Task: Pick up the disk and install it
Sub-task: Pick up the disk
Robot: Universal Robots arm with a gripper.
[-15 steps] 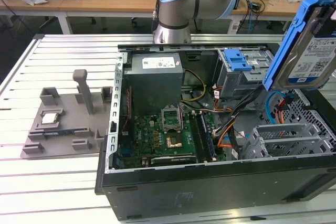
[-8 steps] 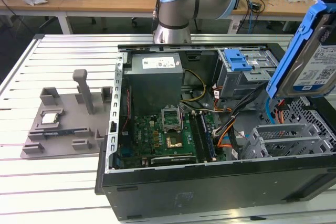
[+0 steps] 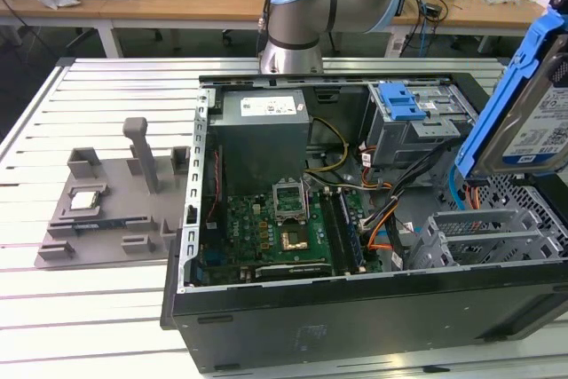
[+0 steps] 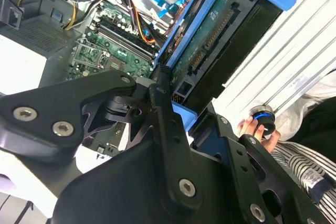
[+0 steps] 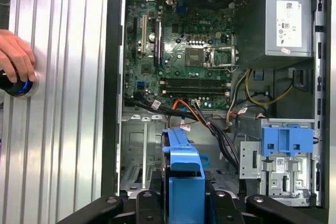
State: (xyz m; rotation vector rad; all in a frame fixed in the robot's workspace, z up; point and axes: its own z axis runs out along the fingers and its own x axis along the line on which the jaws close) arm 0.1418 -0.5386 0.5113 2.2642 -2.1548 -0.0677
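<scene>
We hold the disk (image 3: 540,126) above the computer case (image 3: 355,317), end effector (image 5: 184,202) clamped on its blue-railed edges; we judge it stiff, fairly heavy, shock-fragile.

Exterior view looks down — both wrist views, seemingly nearer, share motherboard (image 5: 178,22) (image 4: 102,51).

Silver disk (image 3: 543,135), blue rails (image 3: 508,90); green motherboard (image 3: 293,224); striped sleeve (image 4: 296,163).
</scene>
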